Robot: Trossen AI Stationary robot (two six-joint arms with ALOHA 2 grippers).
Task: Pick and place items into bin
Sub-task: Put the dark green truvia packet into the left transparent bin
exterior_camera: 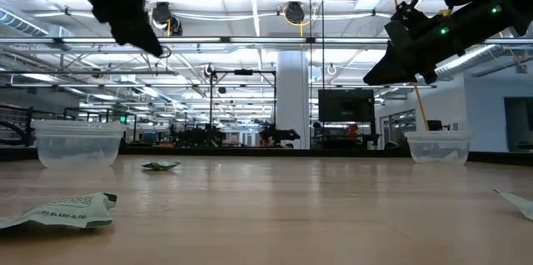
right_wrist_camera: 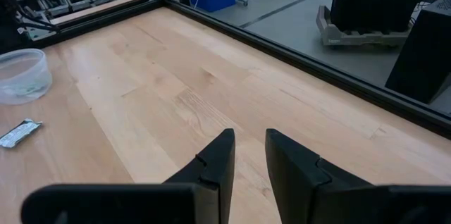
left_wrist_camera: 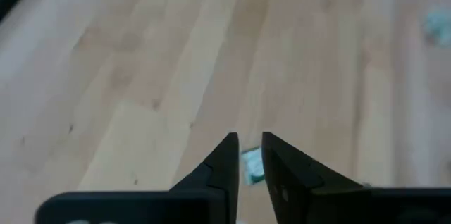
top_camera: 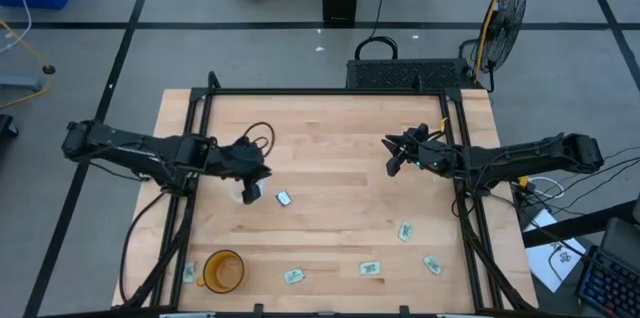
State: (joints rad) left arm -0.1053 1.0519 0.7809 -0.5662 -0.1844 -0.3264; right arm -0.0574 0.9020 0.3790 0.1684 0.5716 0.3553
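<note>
My left gripper [top_camera: 251,192] hangs above the table's left middle, over a clear round bin [top_camera: 241,194], and is slightly open and empty. A packet [top_camera: 284,198] lies flat on the wood just right of the bin; it also shows in the right wrist view [right_wrist_camera: 20,132] beside the bin [right_wrist_camera: 21,76]. Several more packets lie flat near the front edge, among them three [top_camera: 294,276], [top_camera: 371,268], [top_camera: 405,231]. My right gripper [top_camera: 393,161] hangs partly open and empty above the table's right middle [right_wrist_camera: 250,146]. My left gripper holds nothing between its two fingertips [left_wrist_camera: 229,155]; only a narrow strip of a packet [left_wrist_camera: 251,171] shows in the gap. The packet lies on the table.
An orange cup [top_camera: 224,270] stands near the front left corner, with a packet [top_camera: 189,272] beside it. Another packet [top_camera: 431,264] lies at the front right. A black frame [top_camera: 330,92] runs round the table. The table's middle and far part are bare wood.
</note>
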